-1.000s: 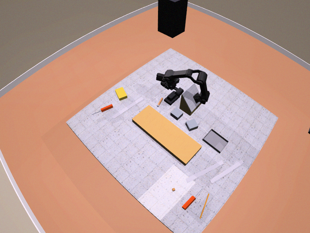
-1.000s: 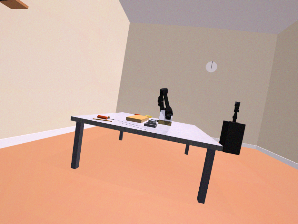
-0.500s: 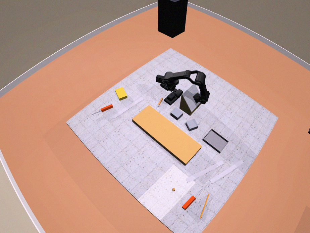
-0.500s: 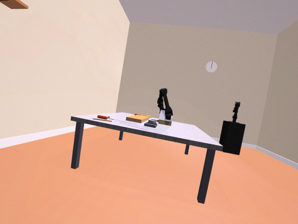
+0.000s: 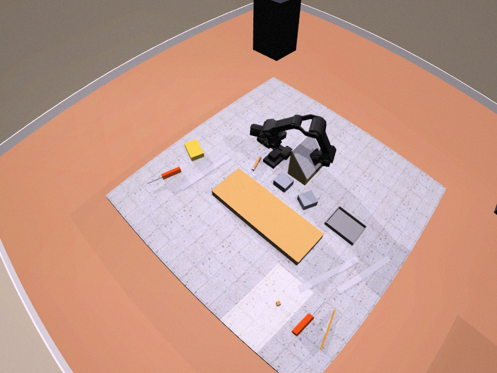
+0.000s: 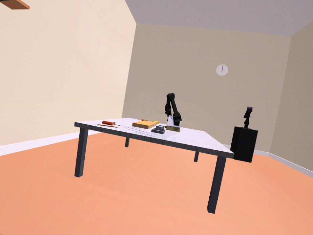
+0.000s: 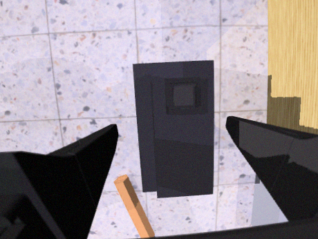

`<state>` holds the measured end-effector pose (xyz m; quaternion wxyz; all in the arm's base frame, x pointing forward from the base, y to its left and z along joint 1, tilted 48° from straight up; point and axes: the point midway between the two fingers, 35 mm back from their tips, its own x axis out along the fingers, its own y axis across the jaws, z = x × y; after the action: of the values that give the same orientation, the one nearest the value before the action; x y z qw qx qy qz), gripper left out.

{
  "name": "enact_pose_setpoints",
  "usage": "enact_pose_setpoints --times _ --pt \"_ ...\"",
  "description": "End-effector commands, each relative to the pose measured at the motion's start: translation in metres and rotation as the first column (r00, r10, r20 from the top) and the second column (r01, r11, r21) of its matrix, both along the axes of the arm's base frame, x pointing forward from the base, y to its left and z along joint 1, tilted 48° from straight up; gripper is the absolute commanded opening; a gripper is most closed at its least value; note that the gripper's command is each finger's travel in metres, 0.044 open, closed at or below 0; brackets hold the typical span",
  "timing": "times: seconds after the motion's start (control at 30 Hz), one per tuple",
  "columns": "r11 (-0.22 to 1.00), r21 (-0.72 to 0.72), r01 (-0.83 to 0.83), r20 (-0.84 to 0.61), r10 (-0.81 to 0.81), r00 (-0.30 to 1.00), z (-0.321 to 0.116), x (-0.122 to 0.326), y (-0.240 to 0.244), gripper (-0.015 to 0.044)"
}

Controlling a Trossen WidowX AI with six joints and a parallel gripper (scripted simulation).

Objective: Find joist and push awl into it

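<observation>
The fingers are standing wide and empty, hovering above the black stud finder (image 7: 183, 155) (image 5: 272, 158) on the desk (image 5: 192, 224) (image 6: 192, 136).

There are two red-handled tools (image 5: 171, 172) (image 6: 107, 123), one at the left of the top frame and one at lower right; two grey blocks (image 5: 283, 181) (image 6: 160, 127) (image 7: 267, 204) near the middle; three pale strips (image 5: 206, 172) (image 6: 133, 128), one upper left and two lower right; and one each of yellow block (image 5: 194, 149) (image 6: 155, 122), panel (image 5: 267, 214) (image 6: 144, 124), tray (image 5: 345, 226) (image 6: 158, 131), awl (image 5: 256, 163) (image 7: 133, 205), stud finder (image 5: 273, 158) (image 7: 183, 155), wedge (image 5: 299, 167) (image 6: 173, 128) (image 7: 294, 52), thin stick (image 5: 327, 330) (image 6: 107, 125), tiny cube (image 5: 277, 303) (image 6: 114, 123) and clock (image 6: 222, 69).
</observation>
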<state>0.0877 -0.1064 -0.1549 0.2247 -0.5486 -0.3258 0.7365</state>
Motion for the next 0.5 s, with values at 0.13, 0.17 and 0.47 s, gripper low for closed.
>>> enact_pose_setpoints --times 0.13,0.17,0.47 --pt "1.0 0.011 0.005 -0.007 -0.005 1.0 -0.0038 -0.0025 0.0103 0.0414" --pt "1.0 0.011 0.005 -0.007 -0.005 1.0 -0.0038 -0.0025 0.0103 0.0387" --pt "1.0 0.011 0.005 -0.007 -0.005 1.0 -0.0038 -0.0025 0.0103 0.0308"
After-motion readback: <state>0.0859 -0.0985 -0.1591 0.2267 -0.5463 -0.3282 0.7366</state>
